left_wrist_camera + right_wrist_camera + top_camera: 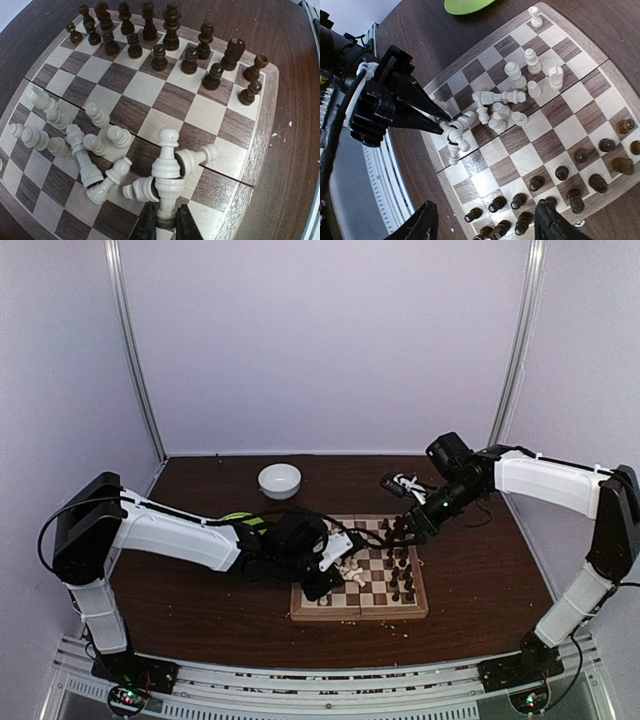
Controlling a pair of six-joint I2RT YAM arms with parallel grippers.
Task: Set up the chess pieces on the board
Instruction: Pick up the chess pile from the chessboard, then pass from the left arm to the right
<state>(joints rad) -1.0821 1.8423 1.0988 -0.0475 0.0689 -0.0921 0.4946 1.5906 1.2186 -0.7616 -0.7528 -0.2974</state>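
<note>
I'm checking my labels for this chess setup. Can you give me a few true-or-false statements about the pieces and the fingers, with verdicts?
1. The left fingers are shut on an upright white piece. True.
2. The dark set lies toppled in a heap. False: the dark pieces stand upright in rows along one edge of the board.
3. Several other white pieces lie on their sides on the board. True.
4. The right fingers hold a dark piece. False: they are open and empty above the dark rows.
</note>
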